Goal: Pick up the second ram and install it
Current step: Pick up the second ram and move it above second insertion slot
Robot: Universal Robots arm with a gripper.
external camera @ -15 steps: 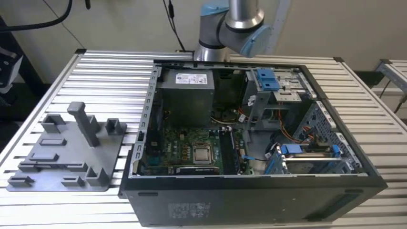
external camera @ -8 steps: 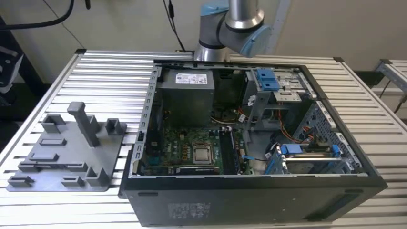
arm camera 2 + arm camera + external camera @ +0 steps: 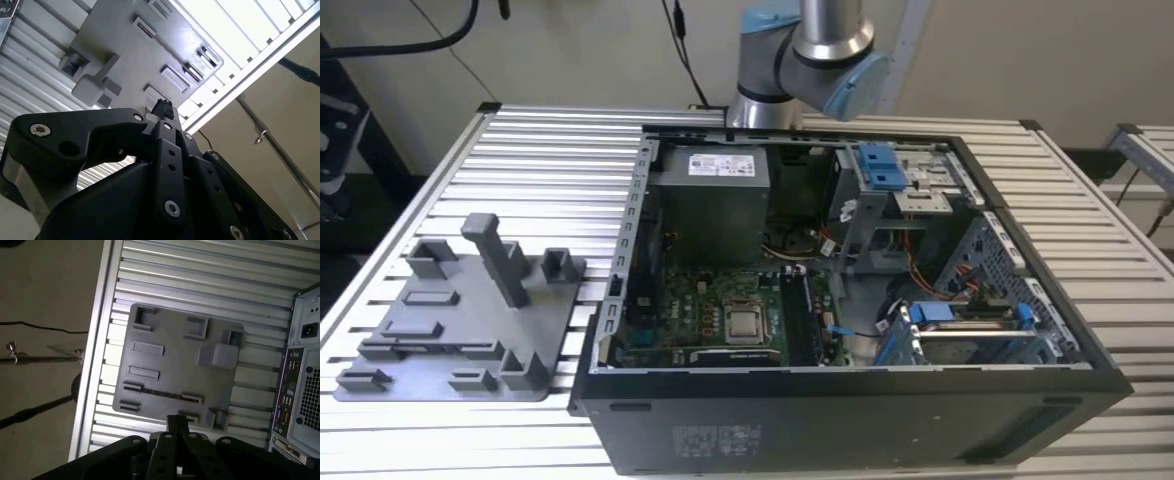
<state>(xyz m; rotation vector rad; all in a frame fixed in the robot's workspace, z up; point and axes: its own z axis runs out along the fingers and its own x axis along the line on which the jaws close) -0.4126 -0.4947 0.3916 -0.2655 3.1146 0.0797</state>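
A: Well, the black two-finger claw [image 3: 176, 420] is hovering high over the flat grey plastic tray [image 3: 175, 360], fingers sitting pressed together, holding nothing I'm seeing.
B: And the second ram [image 3: 162, 393], that long thin dark memory stick?
A: Seemingly standing on edge in the tray's long slot; I'm not swearing to it.
B: Worries?
A: Descending pinched like this, it's risking jabbing the stick's top edge; grabbing off-centre, it's risking tilting and jamming it.
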